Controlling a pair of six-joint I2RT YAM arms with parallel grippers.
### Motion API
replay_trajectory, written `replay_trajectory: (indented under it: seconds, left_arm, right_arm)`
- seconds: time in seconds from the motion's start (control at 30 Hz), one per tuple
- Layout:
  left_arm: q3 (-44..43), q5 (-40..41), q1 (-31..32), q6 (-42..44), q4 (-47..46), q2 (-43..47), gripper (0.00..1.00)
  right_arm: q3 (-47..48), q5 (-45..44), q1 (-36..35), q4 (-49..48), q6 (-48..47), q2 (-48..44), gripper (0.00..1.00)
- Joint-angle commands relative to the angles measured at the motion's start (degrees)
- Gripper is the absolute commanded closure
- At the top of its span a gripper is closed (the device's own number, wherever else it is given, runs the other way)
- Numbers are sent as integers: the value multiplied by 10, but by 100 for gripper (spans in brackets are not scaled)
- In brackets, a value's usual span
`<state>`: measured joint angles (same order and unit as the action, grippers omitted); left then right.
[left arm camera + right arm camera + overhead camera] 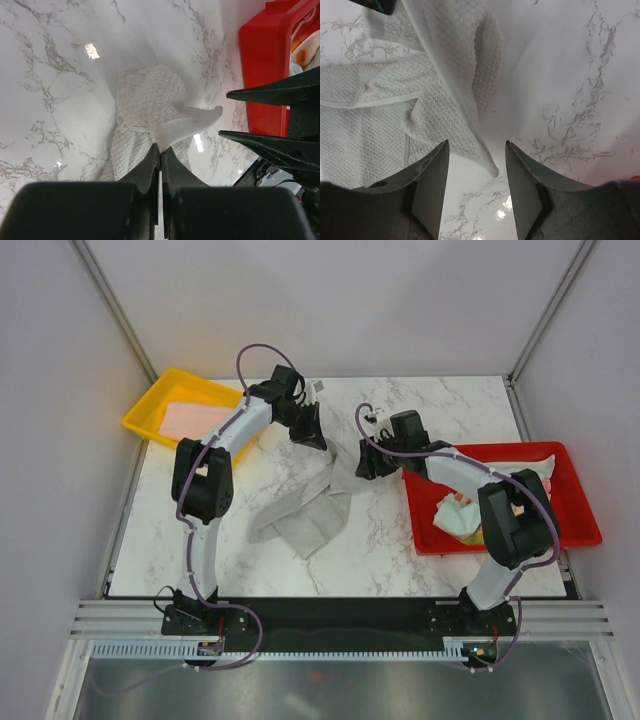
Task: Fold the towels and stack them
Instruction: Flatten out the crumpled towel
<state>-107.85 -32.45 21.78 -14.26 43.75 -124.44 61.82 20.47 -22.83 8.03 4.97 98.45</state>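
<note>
A grey towel (308, 508) lies crumpled in the middle of the marble table, one edge pulled up toward the grippers. My left gripper (316, 438) is shut on a corner of it; in the left wrist view the jaws (161, 151) pinch the pale hem, and the rest of the towel (145, 100) hangs down to the table. My right gripper (363, 464) stands open just right of that raised edge. In the right wrist view another corner of the towel (491, 169) hangs between its spread fingers (476, 150), unclamped. A pink towel (190, 418) lies in the yellow tray.
The yellow tray (150, 412) stands at the back left. A red tray (520, 540) at the right holds a cream towel with orange prints (458, 515) and more pale cloth (537, 466). The red tray's wall (260, 60) is close beside my right gripper's fingers (280, 92).
</note>
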Motion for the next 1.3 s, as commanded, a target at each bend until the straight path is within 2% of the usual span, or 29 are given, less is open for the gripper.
replay_trajectory:
  seconds: [0.0,0.5,0.63,0.73,0.83,0.87,0.9,0.93,1.0,1.1,1.27]
  left_arm:
    - [-22,-19,-1,31,-18,-16,98]
    - [-38,-16,-9,32,-20,-45,98]
    - [-41,-17,-15,31,-21,-50,98]
    - [-42,-17,-16,32,-21,-51,98]
    - [-42,-18,-16,32,-20,-51,98]
    - [-40,-22,-16,34,-20,-50,98]
    - [-39,-23,-16,36,-20,-47,98]
    - [-36,-23,-16,35,-19,-41,98]
    - [-27,-22,-16,42,-6,-25,98]
    - [13,3,-13,63,20,51,98]
    - [89,47,5,123,73,234,98]
  right_arm:
    - [36,54,9,9,-35,7,44]
    - [38,60,17,54,-86,59,47]
    - [42,61,18,55,-85,67,51]
    - [42,62,20,54,-84,67,62]
    - [42,52,20,53,-80,60,78]
    - [41,37,20,53,-74,49,91]
    - [39,29,20,54,-73,40,99]
    - [39,16,20,56,-68,30,100]
    - [42,-19,20,72,-50,-9,100]
    - [66,-45,9,140,-25,-68,100]
    - [86,-127,-49,246,-15,-211,100]
